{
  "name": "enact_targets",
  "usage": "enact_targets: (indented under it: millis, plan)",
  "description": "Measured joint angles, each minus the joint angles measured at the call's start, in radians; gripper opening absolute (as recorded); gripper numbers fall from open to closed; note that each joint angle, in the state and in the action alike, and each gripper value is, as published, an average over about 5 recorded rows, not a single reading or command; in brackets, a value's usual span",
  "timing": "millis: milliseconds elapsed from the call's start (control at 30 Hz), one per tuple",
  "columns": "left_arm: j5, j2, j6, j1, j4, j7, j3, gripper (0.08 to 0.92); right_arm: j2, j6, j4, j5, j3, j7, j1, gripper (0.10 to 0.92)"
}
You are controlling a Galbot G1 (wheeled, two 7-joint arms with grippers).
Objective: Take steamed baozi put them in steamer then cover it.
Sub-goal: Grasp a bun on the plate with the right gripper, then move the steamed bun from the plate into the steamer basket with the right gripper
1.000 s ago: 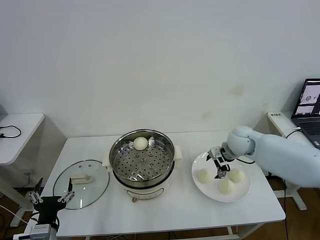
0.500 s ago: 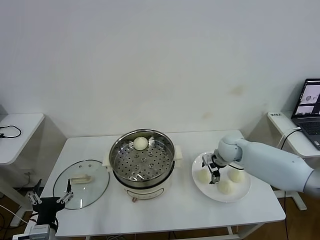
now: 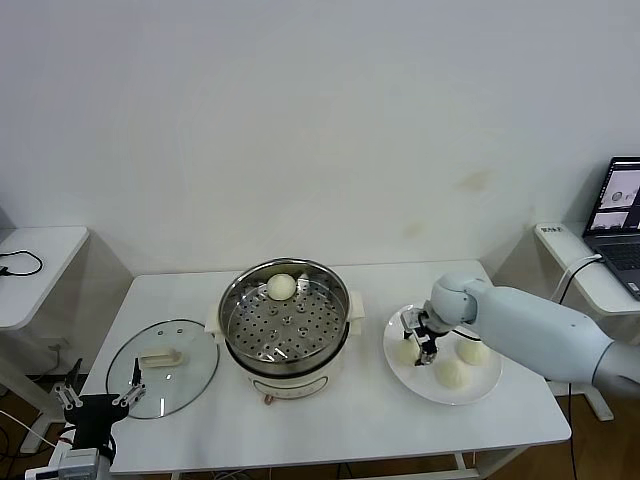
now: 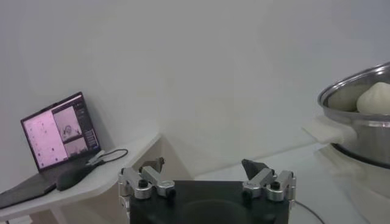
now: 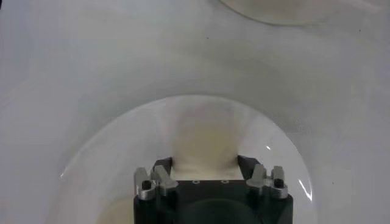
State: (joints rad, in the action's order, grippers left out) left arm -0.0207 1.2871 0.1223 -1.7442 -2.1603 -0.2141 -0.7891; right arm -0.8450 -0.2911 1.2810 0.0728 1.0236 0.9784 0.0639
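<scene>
Step in hand: second pick from the plate; grasp not yet closed

- Steamer (image 3: pixel 285 320): centre of the white desk (image 3: pixel 360 420), uncovered; one baozi (image 3: pixel 281 287) lies on the far side of its perforated floor
- Plate (image 3: pixel 478 389): on the robot's right of the steamer, carrying three baozi; the nearest to the steamer is the target bun (image 3: pixel 406 352)
- Right gripper (image 3: pixel 420 338): down over the plate at the target bun; in the right wrist view its jaws stand apart with the bun (image 5: pixel 204 146) between the tips, nothing gripped so far as can be judged
- Left gripper (image 3: pixel 100 400): parked raised above the desk's near left corner, jaws wide open and empty
- Glass lid (image 3: pixel 163 367): flat on the desk, left of the steamer

Next move calls for: closing gently on the soft bun, lifting clear of the plate, carrying it over the steamer rim to a bare patch of floor
</scene>
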Motion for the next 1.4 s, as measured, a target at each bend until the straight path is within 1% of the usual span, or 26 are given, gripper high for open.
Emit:
enact_targets:
  millis: [400,600,800,1067,1400]
  plan:
    - [-0.001,-0.002,0.0,0.0,-0.011,0.0,-0.001,0.823,0.038,-0.009,0.048,-0.046,0.017,0.032,0.093,0.603]
    - [-0.002,-0.005,0.0,0.0,-0.018,0.0,0.004,0.823,0.067,-0.028,0.099,-0.113,0.064,0.038,0.211,0.611]
    - [-0.004,-0.012,0.002,0.005,-0.026,0.0,0.011,0.823,0.057,-0.055,0.151,-0.209,0.135,0.03,0.373,0.617]
    - [-0.006,-0.016,0.005,0.017,-0.03,-0.001,0.012,0.823,-0.038,-0.114,0.171,-0.373,0.198,-0.007,0.535,0.627]
    - [-0.017,-0.021,0.007,0.016,-0.041,-0.001,-0.011,0.823,-0.273,-0.204,0.1,-0.507,0.211,-0.079,0.553,0.628]
